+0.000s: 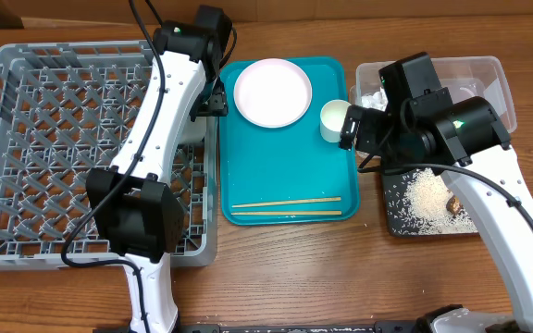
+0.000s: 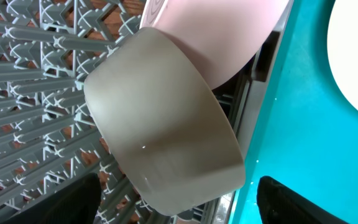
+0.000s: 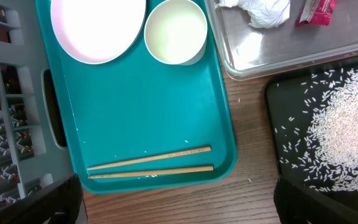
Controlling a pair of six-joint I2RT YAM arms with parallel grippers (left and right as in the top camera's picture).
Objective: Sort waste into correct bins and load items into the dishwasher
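**Overhead**
- Dish rack: you have the grey dish rack (image 1: 54, 157) at the left of the table, with the left arm (image 1: 165, 102) stretched across it.
- Left gripper: your left gripper (image 1: 213, 100) sits at the rack's right wall, just beside the teal tray (image 1: 248, 166). From up here you cannot tell how its jaws stand.
- Teal tray: the small plate (image 1: 273, 92) lies at its far end, with the white cup (image 1: 333, 120) just beside it at the right rim. The two chopsticks (image 1: 287, 207) lie side by side along the near end.
- Right gripper: your right gripper (image 1: 348, 128) hangs just beside the cup.
- Bins: the clear tub (image 1: 489, 79) stands far right with the tissue (image 1: 370, 95) in it. The black tray (image 1: 396, 217) lies just in front of it, holding the rice (image 1: 428, 196) and the brown lump (image 1: 453, 201).

**Left wrist**
- Bowl: the pale bowl (image 2: 160, 118) lies tilted on its side in the rack, with the large pink plate (image 2: 222, 37) right behind it.
- Tool state: your fingers (image 2: 73, 202) are spread wide. The bowl's edge shows between them with a gap on each side, so nothing is gripped.

**Right wrist**
- Tool state: your fingers (image 3: 36, 202) stand wide apart and empty above the right rim of the teal tray.
- Waste: the red wrapper (image 3: 316, 11) lies in the clear tub, near the tissue.
- Cup: it stands upright on the tray.
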